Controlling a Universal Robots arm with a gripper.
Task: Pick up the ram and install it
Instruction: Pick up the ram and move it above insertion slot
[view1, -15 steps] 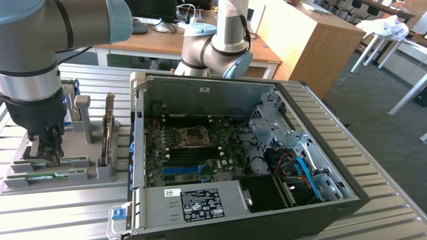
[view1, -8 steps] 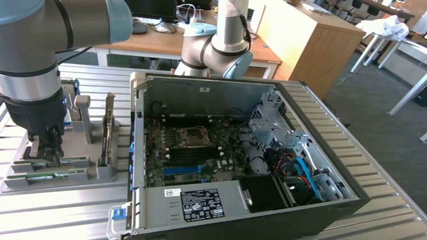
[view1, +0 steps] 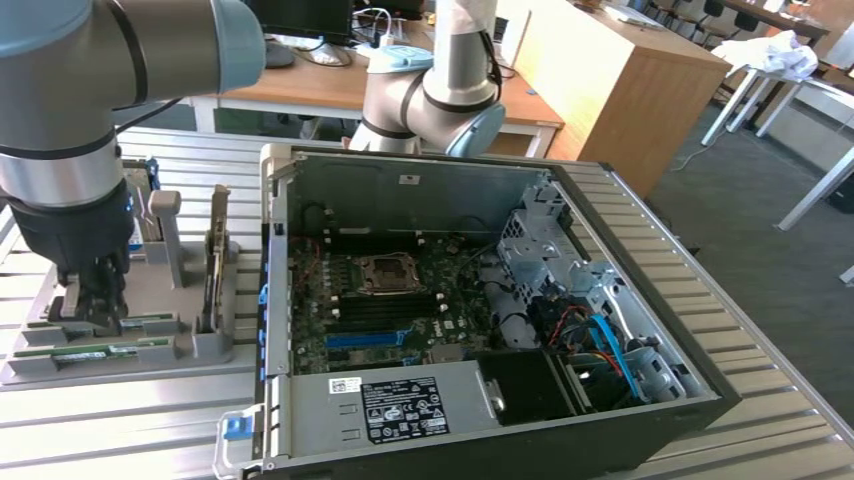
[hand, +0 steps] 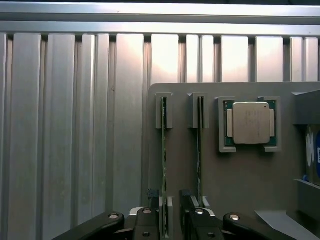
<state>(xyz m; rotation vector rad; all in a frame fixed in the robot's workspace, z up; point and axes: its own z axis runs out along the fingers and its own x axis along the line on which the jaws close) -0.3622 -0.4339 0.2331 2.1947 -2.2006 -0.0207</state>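
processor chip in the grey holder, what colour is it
The processor chip has a silver metal lid on a green board; the wrist view shows it best.

The tabletop (hand: 65, 125) beneath the claw (hand: 171, 217) is ribbed bare aluminium, smooth with a soft satin sheen. The claw is matt black, studded with bright metal screws. Directly under it, the holder (hand: 240, 175) looks like matt grey plastic, and the ram (hand: 163, 150) shows a green circuit-board edge. Near the claw, the processor (hand: 251, 122) has a dull brushed-silver metal lid. Well away from the claw, the computer case (view1: 400, 190) is grey sheet metal inside.
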